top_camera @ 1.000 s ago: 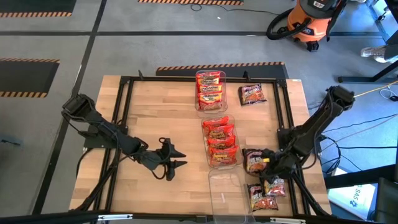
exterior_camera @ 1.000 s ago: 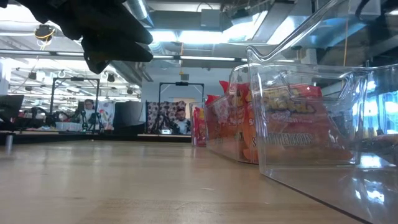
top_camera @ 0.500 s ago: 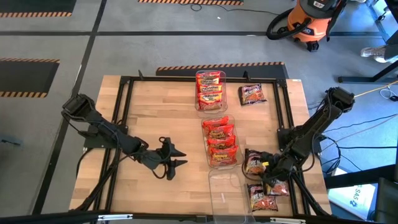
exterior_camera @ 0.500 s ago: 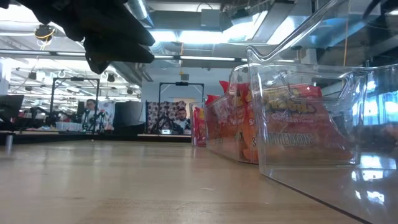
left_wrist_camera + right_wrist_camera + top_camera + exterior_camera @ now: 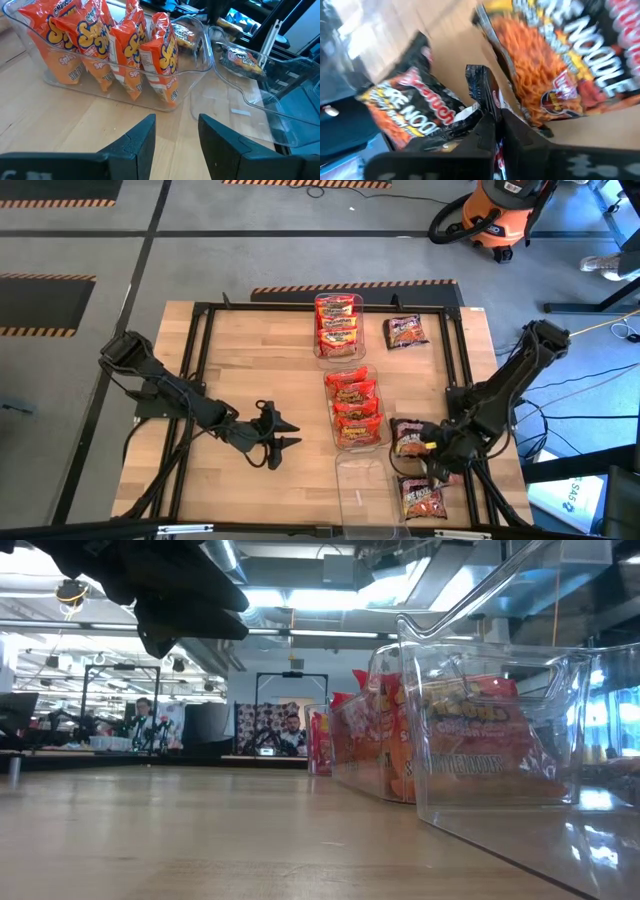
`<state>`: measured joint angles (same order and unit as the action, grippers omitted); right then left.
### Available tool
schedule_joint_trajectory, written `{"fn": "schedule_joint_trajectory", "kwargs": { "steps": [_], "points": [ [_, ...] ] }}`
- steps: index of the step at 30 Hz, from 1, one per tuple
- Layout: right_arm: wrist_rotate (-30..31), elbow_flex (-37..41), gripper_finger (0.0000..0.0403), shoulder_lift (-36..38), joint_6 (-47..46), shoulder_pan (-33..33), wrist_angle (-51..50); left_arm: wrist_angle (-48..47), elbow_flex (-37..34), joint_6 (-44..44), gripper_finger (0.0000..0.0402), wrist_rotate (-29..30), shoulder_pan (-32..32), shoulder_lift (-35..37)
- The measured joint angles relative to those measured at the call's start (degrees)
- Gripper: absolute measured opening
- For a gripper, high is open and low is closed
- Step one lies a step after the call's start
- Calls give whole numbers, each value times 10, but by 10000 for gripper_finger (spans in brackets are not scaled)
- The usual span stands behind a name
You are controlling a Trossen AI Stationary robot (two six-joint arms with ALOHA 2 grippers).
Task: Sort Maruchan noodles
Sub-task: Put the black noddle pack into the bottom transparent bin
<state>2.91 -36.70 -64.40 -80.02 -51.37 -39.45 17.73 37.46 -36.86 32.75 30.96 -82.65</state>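
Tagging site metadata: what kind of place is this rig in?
Probably a robotics lab or workshop. Hazard-striped tape marks the concrete floor, an orange shop vacuum stands beyond the table, and the low view shows further metal rigs under open ceiling ducts.

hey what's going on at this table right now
A two-armed robot is sorting ramen packets into clear bins down the middle of the table. The far bin holds red-yellow packets, the middle bin orange ones, and the near bin looks empty. The right hand has shut on the edge of a dark packet at the table's near right, among other dark packets. The left hand waits over bare wood.
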Motion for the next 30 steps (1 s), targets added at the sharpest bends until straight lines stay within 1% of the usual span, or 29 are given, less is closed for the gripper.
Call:
{"fn": "schedule_joint_trajectory", "kwargs": {
  "steps": [7, 10, 14, 19, 23, 26, 30],
  "points": [
    [79, -119, 0, 0, 38, 0, -133, 22, 0, 17, 141, 0, 0, 0],
    [115, -159, 0, 0, 54, 0, -164, 27, 0, 15, 141, 0, -2, 0],
    [165, -197, 0, 0, 82, 0, -178, 26, 0, 12, 141, 5, -8, 0],
    [233, -226, 0, 0, 122, 0, -173, 27, 0, -8, 146, 14, -22, 0],
    [292, -232, 0, 0, 169, 8, -141, 44, 0, -1, 166, 9, -31, 0],
    [323, -232, 0, -1, 232, 26, -94, 76, 0, 18, 192, -3, -38, 0],
    [349, -232, 0, -15, 352, 62, -2, 122, 0, 49, 229, -6, -48, 0]
  ]
}}
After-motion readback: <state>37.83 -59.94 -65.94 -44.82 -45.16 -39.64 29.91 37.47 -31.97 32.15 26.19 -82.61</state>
